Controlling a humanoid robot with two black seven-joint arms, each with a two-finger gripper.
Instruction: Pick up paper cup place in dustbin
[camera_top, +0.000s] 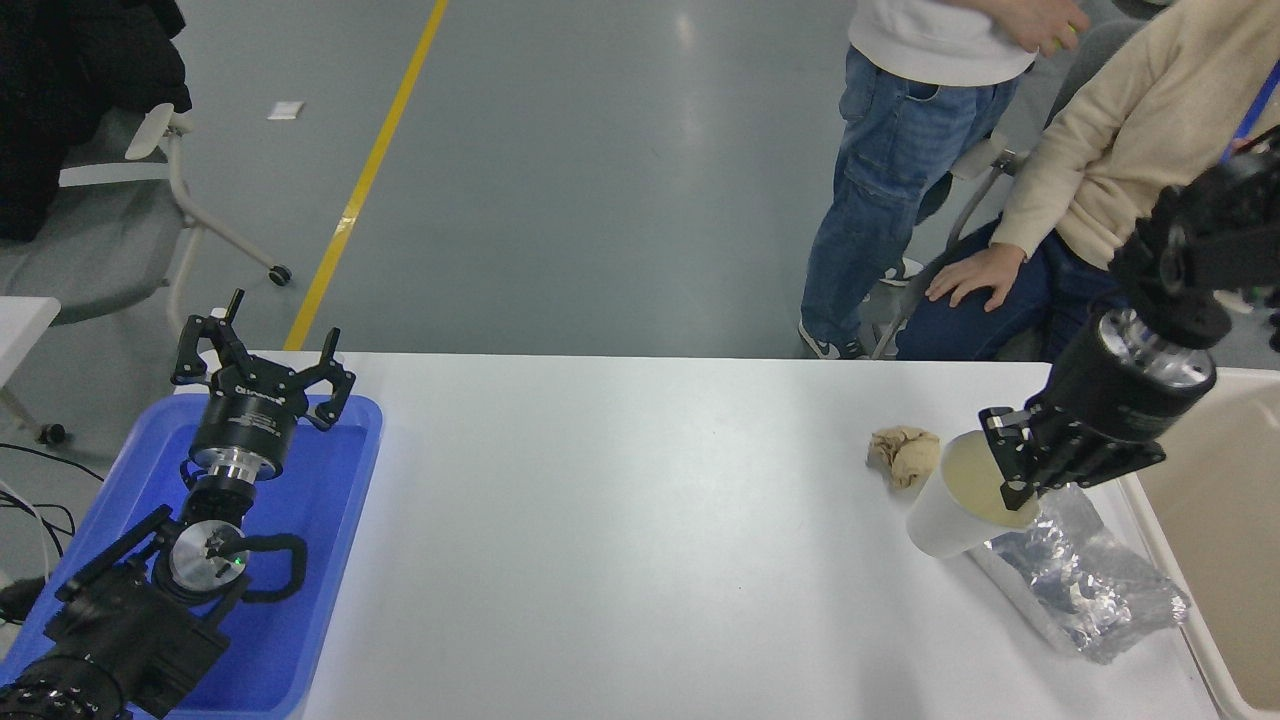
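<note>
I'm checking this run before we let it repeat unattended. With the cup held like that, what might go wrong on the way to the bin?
1. The right gripper pinches only the rim of the paper cup, which hangs tilted; it may slip or crush.
2. The cup is above the foil bag and beside the crumpled paper ball; a low swing might drag either.
3. The cup has yet to cross the dustbin rim and might catch it.

The paper cup is small, plain white outside and cream inside, tapered, with a rolled rim. It is tilted, mouth facing up and toward the dustbin, base pointing away from it. The cup hangs clear of the worktop, just beside the dustbin's near wall. The dustbin is a large beige rectangular container with smooth walls and a rounded rim; it is only partly in view.
</note>
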